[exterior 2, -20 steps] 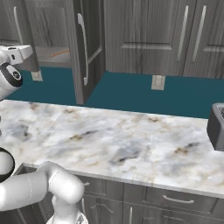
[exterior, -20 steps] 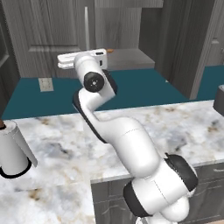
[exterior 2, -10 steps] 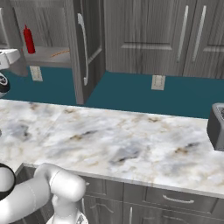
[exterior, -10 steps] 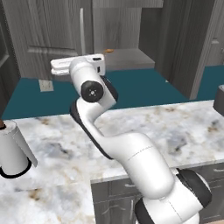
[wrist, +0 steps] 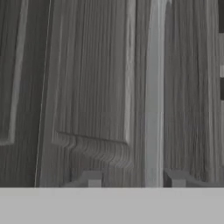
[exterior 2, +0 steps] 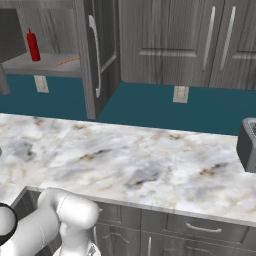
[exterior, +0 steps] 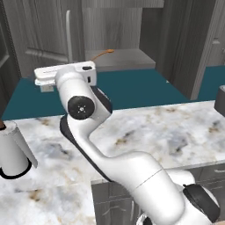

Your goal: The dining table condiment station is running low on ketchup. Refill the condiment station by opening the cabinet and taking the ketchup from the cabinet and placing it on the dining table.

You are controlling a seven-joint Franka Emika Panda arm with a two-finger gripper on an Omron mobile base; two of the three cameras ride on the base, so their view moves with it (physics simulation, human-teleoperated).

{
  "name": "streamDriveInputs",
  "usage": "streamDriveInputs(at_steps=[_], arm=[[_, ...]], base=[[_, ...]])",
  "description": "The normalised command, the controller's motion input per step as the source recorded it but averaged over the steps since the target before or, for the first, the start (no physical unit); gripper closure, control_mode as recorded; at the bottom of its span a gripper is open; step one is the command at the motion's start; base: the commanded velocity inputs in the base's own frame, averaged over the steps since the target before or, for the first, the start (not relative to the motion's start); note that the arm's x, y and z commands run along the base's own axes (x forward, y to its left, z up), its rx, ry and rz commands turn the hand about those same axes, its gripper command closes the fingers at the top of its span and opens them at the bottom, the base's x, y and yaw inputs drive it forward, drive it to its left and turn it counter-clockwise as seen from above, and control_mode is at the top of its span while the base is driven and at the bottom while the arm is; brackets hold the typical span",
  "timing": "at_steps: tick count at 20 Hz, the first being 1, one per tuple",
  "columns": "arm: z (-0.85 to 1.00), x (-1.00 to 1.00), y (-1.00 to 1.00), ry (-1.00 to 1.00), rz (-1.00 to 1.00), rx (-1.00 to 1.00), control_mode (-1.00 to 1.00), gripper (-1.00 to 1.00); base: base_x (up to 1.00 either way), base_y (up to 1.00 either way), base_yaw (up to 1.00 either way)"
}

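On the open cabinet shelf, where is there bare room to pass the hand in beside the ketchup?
The ketchup stands near the shelf's left end in the right base view. Between it and the open door the shelf is bare except a thin orange item. That middle stretch looks the likeliest way in.

base views flanking cabinet (exterior 2: 95, 55); hand view close-up

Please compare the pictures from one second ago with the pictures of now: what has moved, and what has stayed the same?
The arm swung further left; in the right base view it cleared away, uncovering the ketchup on the cabinet shelf. In the hand view the gripper now faces a door's silver handle, fingers apart on either side. Nothing was grasped. Ketchup, open door and counter stayed put.
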Motion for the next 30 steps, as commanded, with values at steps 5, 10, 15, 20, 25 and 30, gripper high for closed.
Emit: streamDriveInputs(at_steps=[5, 10, 15, 20, 25, 30], arm=[[-0.29, -1.0, 0.3, -0.03, 0.09, -0.07, -1.0, -1.0], [-0.02, -1.0, 0.0, -0.02, 0.04, -0.01, -1.0, -1.0], [0.25, -0.54, -0.41, 0.23, 0.03, 0.2, -1.0, -1.0], [0.2, 0.0, -0.88, 0.26, 0.14, 0.29, -1.0, -1.0], [0.16, 0.02, -0.91, 0.25, 0.21, 0.31, -1.0, -1.0], [0.08, 0.18, -0.7, 0.25, 0.24, 0.28, -1.0, -1.0]], base=[[0.0, 0.0, 0.0], [0.0, 0.0, 0.0], [0.0, 0.0, 0.0], [0.0, 0.0, 0.0], [0.0, 0.0, 0.0], [0.0, 0.0, 0.0]])
